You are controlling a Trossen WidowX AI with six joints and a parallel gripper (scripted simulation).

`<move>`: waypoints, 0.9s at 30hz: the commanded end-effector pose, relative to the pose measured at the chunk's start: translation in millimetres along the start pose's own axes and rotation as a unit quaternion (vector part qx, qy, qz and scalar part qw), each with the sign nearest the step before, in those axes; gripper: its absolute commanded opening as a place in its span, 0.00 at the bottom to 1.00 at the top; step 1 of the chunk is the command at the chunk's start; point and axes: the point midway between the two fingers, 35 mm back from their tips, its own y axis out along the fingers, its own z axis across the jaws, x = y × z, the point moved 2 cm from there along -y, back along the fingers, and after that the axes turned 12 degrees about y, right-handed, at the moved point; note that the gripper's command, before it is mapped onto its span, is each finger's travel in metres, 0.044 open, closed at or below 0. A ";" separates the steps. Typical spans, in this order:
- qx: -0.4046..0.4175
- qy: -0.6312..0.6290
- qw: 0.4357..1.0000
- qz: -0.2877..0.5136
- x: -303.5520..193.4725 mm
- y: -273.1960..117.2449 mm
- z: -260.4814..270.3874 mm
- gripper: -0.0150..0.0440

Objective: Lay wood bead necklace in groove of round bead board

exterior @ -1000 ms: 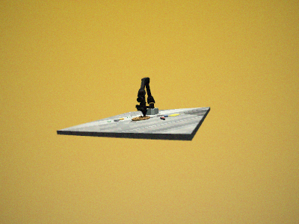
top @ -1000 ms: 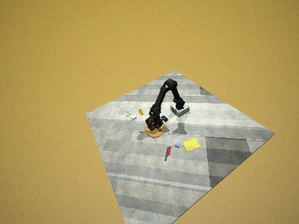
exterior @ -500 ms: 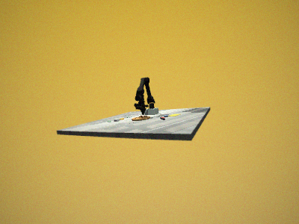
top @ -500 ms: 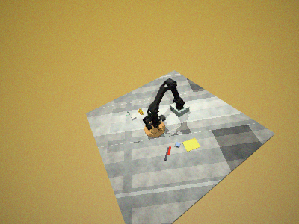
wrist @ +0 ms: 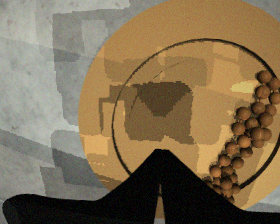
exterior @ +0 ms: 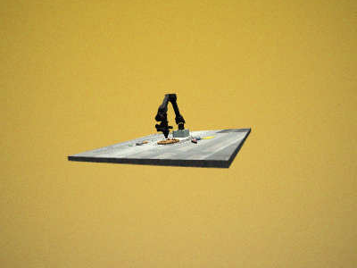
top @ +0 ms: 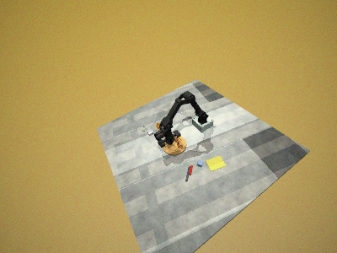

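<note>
The round bead board (top: 174, 152) (exterior: 161, 142) (wrist: 150, 30) is a flat orange-brown disc with a thin dark ring groove (wrist: 113, 125). The wood bead necklace (wrist: 243, 141) lies bunched in a long narrow double strand on the right side of the board in the wrist view. Most of its beads are inside the ring; its two ends reach near the groove line. My gripper (wrist: 161, 155) (exterior: 167, 137) is shut and empty over the board, left of the necklace's lower end in the wrist view. The fingers hide part of that end.
The arm's grey base block (top: 202, 126) (exterior: 180, 134) stands behind the board. A yellow sheet (top: 216, 164) (exterior: 209, 138), a small blue piece (top: 200, 164) and a red-and-grey tool (top: 190, 170) lie to one side. An orange item (top: 158, 126) and a white piece (top: 150, 132) lie on the other.
</note>
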 end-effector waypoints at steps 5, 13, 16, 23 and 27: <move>0.003 -0.001 1.000 -0.001 11.0 -0.4 21.2 0.25; 0.003 -0.001 1.000 -0.001 11.0 7.0 21.4 0.25; 0.003 -0.001 1.000 -0.001 11.0 11.9 21.4 0.25; 0.003 -0.001 1.000 -0.001 11.1 22.2 21.2 0.25; 0.003 -0.001 1.000 -0.001 11.1 22.5 21.2 0.25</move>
